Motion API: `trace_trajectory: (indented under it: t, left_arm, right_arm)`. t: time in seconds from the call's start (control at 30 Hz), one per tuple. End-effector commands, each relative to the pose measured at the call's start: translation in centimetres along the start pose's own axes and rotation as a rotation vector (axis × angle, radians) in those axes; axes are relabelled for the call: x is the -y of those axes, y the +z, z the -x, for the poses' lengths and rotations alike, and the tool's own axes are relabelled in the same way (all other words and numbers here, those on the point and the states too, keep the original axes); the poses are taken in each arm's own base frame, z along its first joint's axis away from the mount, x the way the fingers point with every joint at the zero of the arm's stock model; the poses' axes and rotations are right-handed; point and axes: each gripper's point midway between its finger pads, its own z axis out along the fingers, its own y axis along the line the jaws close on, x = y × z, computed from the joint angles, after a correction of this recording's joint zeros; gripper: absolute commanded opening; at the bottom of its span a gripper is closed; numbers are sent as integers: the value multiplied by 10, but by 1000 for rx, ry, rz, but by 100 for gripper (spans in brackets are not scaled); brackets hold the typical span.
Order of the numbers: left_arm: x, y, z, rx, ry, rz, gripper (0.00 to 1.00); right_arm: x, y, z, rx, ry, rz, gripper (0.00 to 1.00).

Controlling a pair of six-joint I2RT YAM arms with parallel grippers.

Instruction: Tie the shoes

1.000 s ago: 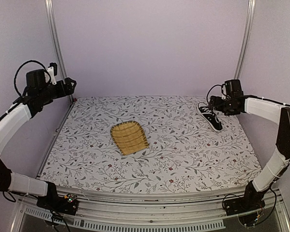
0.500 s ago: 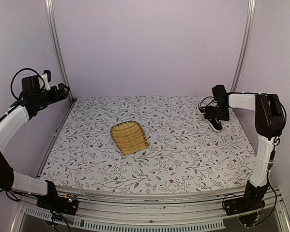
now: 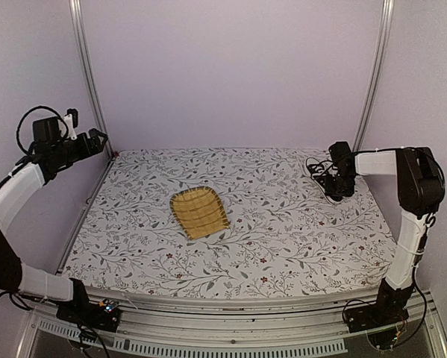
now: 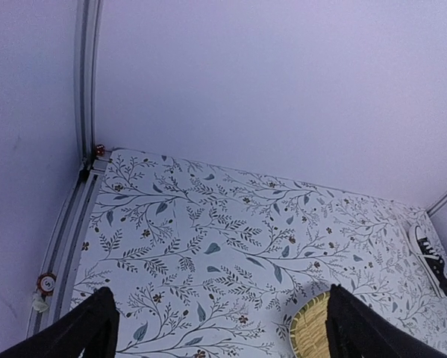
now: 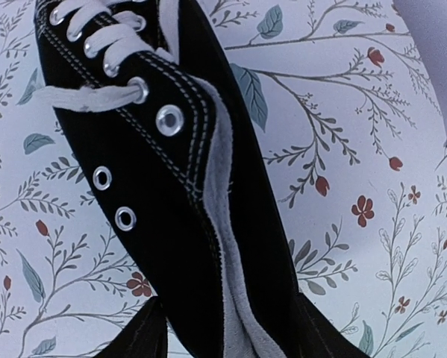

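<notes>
The black canvas shoe (image 5: 171,171) with white laces lies on the floral table at the far right, its toe pointing away from my right wrist camera. In the top view most of the shoe (image 3: 330,195) is covered by my right gripper (image 3: 338,183). My right gripper (image 5: 229,309) straddles the heel end of the collar. Both fingers press on the canvas sides and the opening is pinched narrow. My left gripper (image 3: 96,138) hangs high at the far left, open and holding nothing. Between the wide-apart fingers of the left gripper (image 4: 221,297) only tablecloth shows, with the shoe (image 4: 430,253) far off to the right.
A yellow woven mat (image 3: 199,212) lies near the table's middle; the mat (image 4: 313,335) also shows by my left gripper's right finger. Metal frame posts (image 3: 86,74) stand at the back corners. The shoe sits close to the right wall and back edge.
My right gripper has come down over the shoe's heel end and its jaws have narrowed onto the collar. The left arm drew back slightly toward the left wall, then held still.
</notes>
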Motion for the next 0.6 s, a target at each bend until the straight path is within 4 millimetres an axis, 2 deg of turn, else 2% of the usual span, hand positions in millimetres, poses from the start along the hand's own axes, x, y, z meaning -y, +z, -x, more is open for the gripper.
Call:
trace_trajectory:
  t: [0.0, 0.13, 0.27, 0.37, 0.57]
  left_arm:
    - [-3, 1, 1, 4, -11, -5, 97]
    - [-4, 1, 0, 3, -12, 1, 97]
    - [-5, 2, 0, 2, -12, 6, 97]
    - [-5, 2, -1, 0, -15, 2, 97]
    - [-3, 2, 0, -1, -19, -6, 97]
  right_arm:
    - [-2, -1, -13, -32, -3, 35, 43]
    - [-5, -9, -13, -24, -7, 60, 30]
    - [-7, -31, -9, 10, -3, 107, 20]
    - [-7, -51, -3, 47, 3, 137, 4]
    - [-14, -93, 0, 83, 3, 239, 2]
